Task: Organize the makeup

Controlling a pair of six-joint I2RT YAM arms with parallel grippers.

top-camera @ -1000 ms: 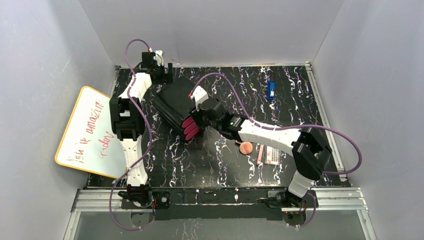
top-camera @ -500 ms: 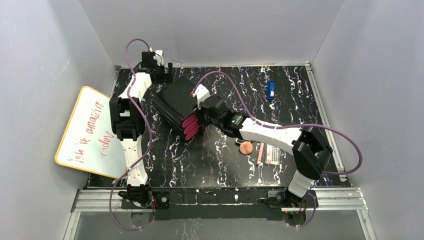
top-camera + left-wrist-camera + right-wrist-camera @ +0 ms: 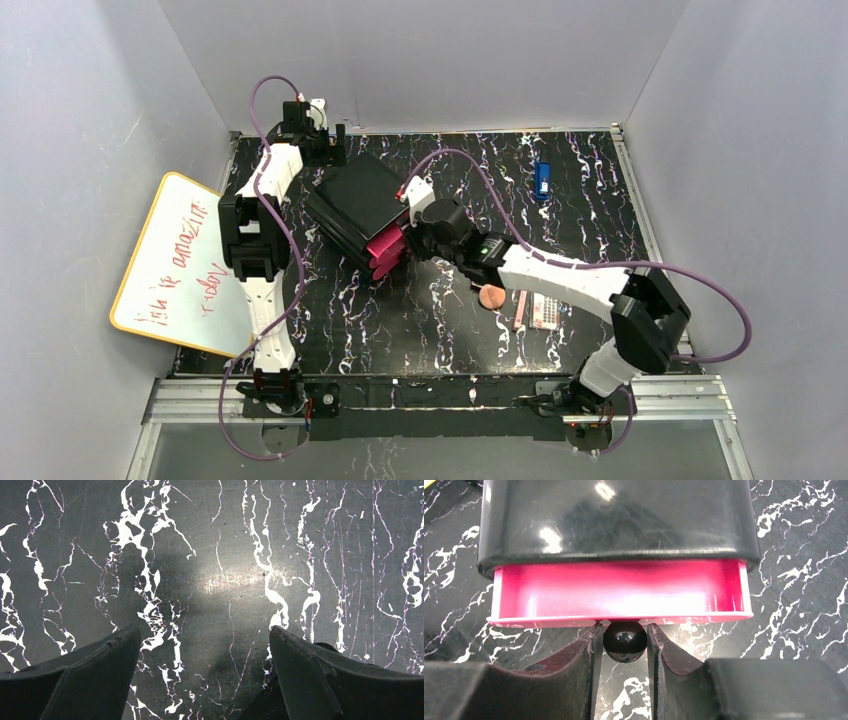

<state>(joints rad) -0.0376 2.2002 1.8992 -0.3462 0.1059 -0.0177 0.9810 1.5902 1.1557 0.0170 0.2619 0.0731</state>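
My right gripper (image 3: 625, 635) is shut on the round black knob (image 3: 625, 641) of the top pink drawer (image 3: 619, 592) of the black box (image 3: 616, 520). The drawer stands pulled out and looks empty. In the top view the gripper (image 3: 410, 240) is at the box's front (image 3: 355, 200). The peach disc (image 3: 491, 296), a pink stick (image 3: 520, 308) and the pale dotted palette (image 3: 546, 310) lie on the table under my right arm. I cannot see the black compact or the dark-red stick. My left gripper (image 3: 205, 640) is open and empty over bare tabletop behind the box (image 3: 330, 150).
A small blue rectangular object (image 3: 542, 180) lies at the back right. A whiteboard with an orange rim (image 3: 180, 265) leans off the table's left side. Grey walls enclose the black marbled table (image 3: 440, 330).
My right gripper has moved right, away from the box, with the knob in it, and the top pink drawer has slid out. The left arm has not moved.
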